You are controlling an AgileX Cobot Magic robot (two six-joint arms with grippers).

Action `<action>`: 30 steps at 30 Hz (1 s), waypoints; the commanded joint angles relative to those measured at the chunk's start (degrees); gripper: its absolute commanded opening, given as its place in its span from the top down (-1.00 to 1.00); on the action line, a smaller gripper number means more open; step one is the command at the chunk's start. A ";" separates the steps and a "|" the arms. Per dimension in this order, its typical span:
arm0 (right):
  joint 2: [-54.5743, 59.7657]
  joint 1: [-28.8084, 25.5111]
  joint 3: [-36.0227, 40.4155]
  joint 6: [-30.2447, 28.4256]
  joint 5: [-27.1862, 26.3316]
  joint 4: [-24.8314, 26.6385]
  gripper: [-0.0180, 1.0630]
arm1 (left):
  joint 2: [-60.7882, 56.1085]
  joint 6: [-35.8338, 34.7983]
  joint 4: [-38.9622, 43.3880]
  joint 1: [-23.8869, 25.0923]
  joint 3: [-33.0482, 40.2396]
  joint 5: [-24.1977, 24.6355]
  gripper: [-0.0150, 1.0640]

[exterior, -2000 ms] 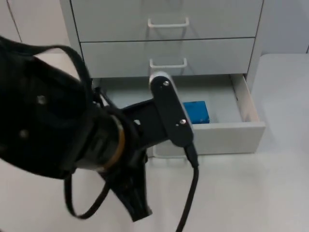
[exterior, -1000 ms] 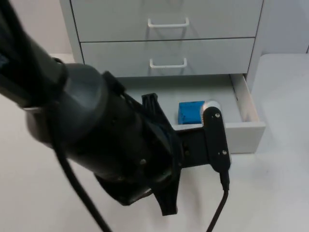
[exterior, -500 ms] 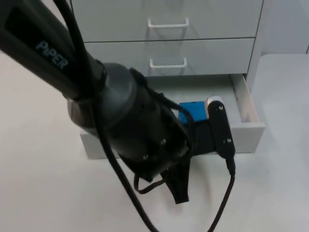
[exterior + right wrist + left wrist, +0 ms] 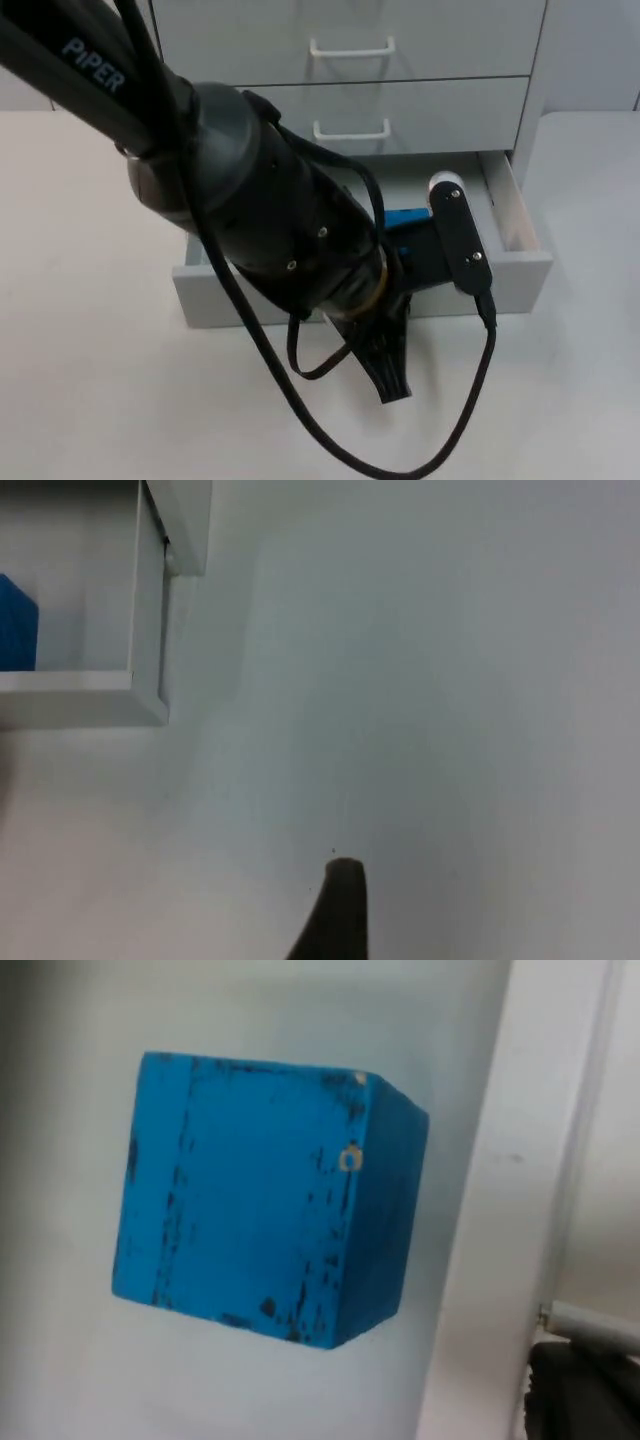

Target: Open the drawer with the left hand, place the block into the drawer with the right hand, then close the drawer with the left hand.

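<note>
Table [image 4: 90, 400]: white top, carrying the drawer cabinet at its far side.
Drawer cabinet [image 4: 440, 40]: light grey, with two shut drawers above, each bearing a white wire handle; the lowest drawer is pulled out.
Left arm [image 4: 250, 220]: black, reaching from the upper left of the top view across the open drawer and hiding most of its inside.
Open drawer [image 4: 520, 268]: bottom one of the cabinet, its front panel toward the camera and its right wall bare; its wall also shows in the right wrist view [image 4: 148, 630].
Blue block [image 4: 265, 1195]: lies on the drawer floor, close to the drawer's wall in the left wrist view, its paint scuffed with dark marks; a sliver of it peeks out beside the arm in the top view [image 4: 405, 217].
Left gripper [image 4: 388, 365]: hangs just in front of the drawer's front panel, over the table; whether its fingers are apart or together cannot be told.
Right gripper [image 4: 335, 910]: waits over bare table beside the drawer's corner; finger state cannot be told.
</note>
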 commanded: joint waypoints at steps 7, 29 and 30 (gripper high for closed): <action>-0.02 -0.32 0.00 0.23 -1.51 -0.41 -0.38 | 0.23 6.29 0.57 1.32 -3.74 20.58 0.98; -0.02 -0.32 0.00 0.23 -1.91 -0.41 -0.38 | 0.23 3.00 2.72 2.92 -3.59 19.14 0.98; -0.02 -0.32 0.11 0.23 -1.90 -0.02 -0.38 | 0.23 3.00 2.72 3.77 -3.98 18.16 0.98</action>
